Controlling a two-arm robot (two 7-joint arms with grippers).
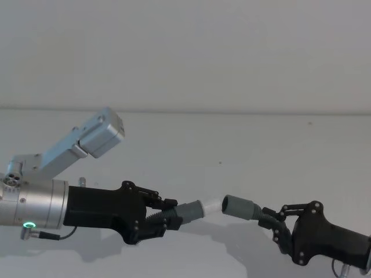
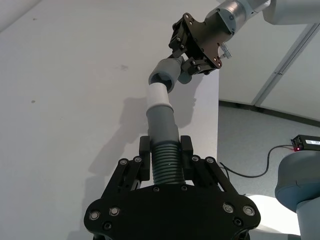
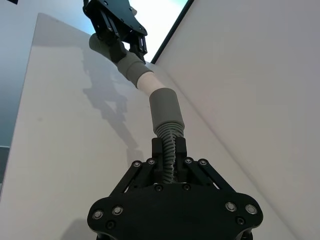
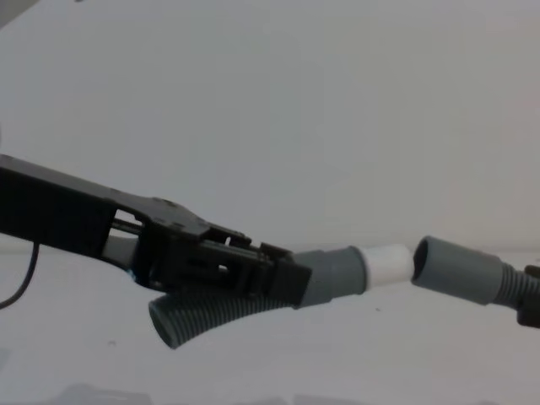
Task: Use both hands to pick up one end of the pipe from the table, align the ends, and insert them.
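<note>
Pipe halves held above the desk (image 1: 243,145): head view, left tool (image 1: 165,217) clenched on white-tipped cuff (image 1: 200,208), right tool (image 1: 277,226) clenched on open cuff (image 1: 239,206), mouths nearly touching; chest view, axes slightly kinked, tip (image 4: 388,263) at socket rim (image 4: 422,257).
</note>
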